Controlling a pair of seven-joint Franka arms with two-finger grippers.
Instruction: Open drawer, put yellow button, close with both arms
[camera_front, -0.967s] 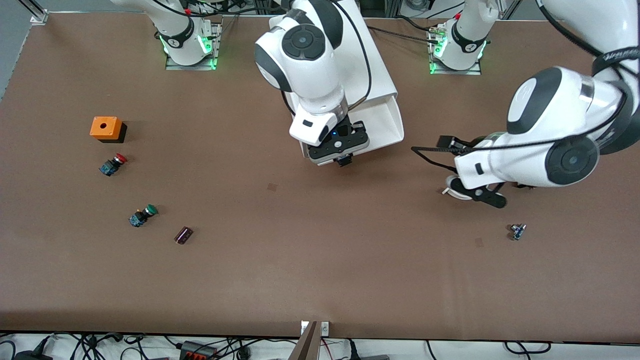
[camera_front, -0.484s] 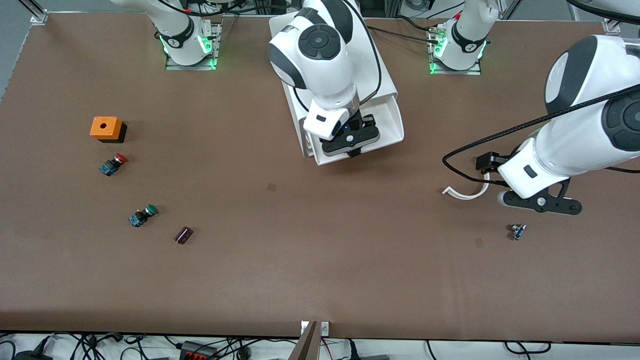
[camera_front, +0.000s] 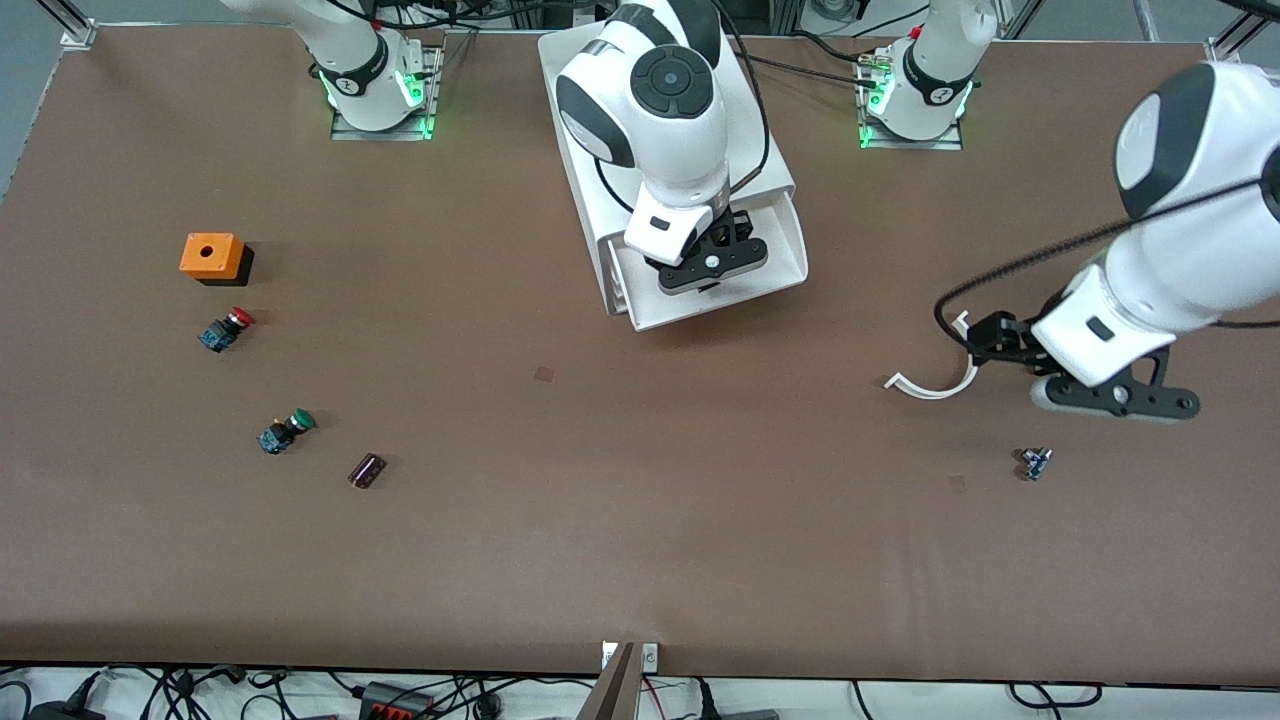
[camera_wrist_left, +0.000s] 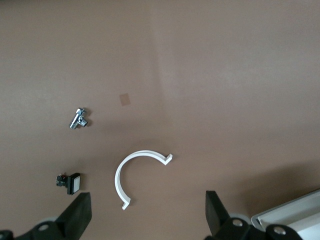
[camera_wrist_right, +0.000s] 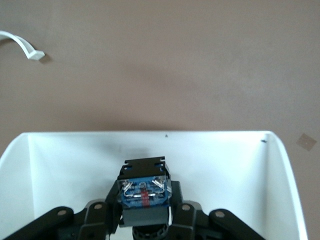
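The white cabinet (camera_front: 772, 150) stands at the middle of the table near the bases, with its top drawer (camera_front: 797, 250) pulled open. My right gripper (camera_front: 708, 270) is over the open drawer and shut on a push button. The right wrist view shows the gripper (camera_wrist_right: 144, 202) holding the button's black body and blue terminal end (camera_wrist_right: 144, 189) above the drawer's white floor (camera_wrist_right: 65, 165). Its cap is hidden, so I cannot see its colour. My left gripper (camera_front: 1115, 396) is open and empty over the table toward the left arm's end; it also shows in the left wrist view (camera_wrist_left: 147, 212).
A white curved strip (camera_front: 935, 385) (camera_wrist_left: 135, 172) and a small metal part (camera_front: 1035, 463) (camera_wrist_left: 78, 118) lie by the left gripper. Toward the right arm's end lie an orange box (camera_front: 212, 256), a red-capped button (camera_front: 228, 328), a green-capped button (camera_front: 285, 430) and a purple cylinder (camera_front: 367, 469).
My right gripper has moved with the button from in front of the drawer to over its tray. My left gripper has swung away from the drawer toward the left arm's end.
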